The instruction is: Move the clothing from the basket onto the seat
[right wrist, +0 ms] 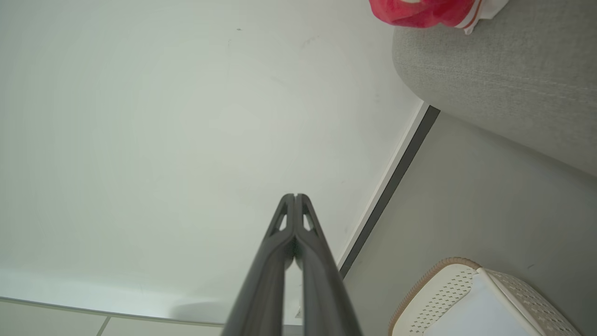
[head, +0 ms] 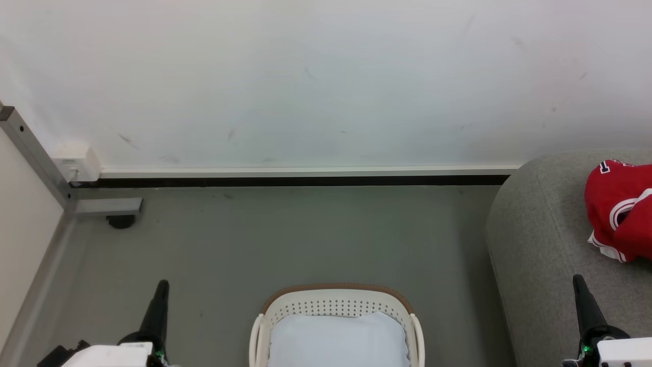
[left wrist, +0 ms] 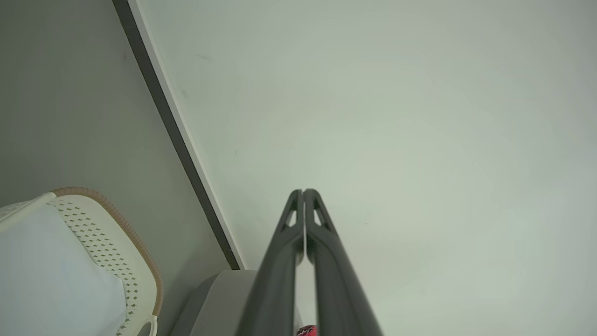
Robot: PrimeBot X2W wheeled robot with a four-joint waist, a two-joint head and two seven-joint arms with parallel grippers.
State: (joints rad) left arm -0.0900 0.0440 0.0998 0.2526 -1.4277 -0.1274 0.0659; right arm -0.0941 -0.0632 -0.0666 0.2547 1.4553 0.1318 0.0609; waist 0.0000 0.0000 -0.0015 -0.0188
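Left gripper point(head: 163, 283), right gripper point(head: 576, 278) pressed together; basket point(head: 336, 289) seemingly holds a liner point(head: 338, 339); clothing point(head: 619, 209) lies on seat point(head: 540, 239).

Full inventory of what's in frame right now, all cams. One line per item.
clothing: one heap, garment count unclear, red with white-striped trim, on the seat at far right
basket: one, cream-white with tan rim, on the floor at bottom centre
liner: one, pale blue-white, inside the basket
seat: one, grey fabric, right of the basket
floor: grey
wall: white, scuffed, behind everything
skirting strip: one, black under white trim, at the wall's foot
metal frame: one, grey, far left
wall box: one, white, left corner
left end effector: dark, shut, lower left
right end effector: dark, shut, lower right, in front of the seat
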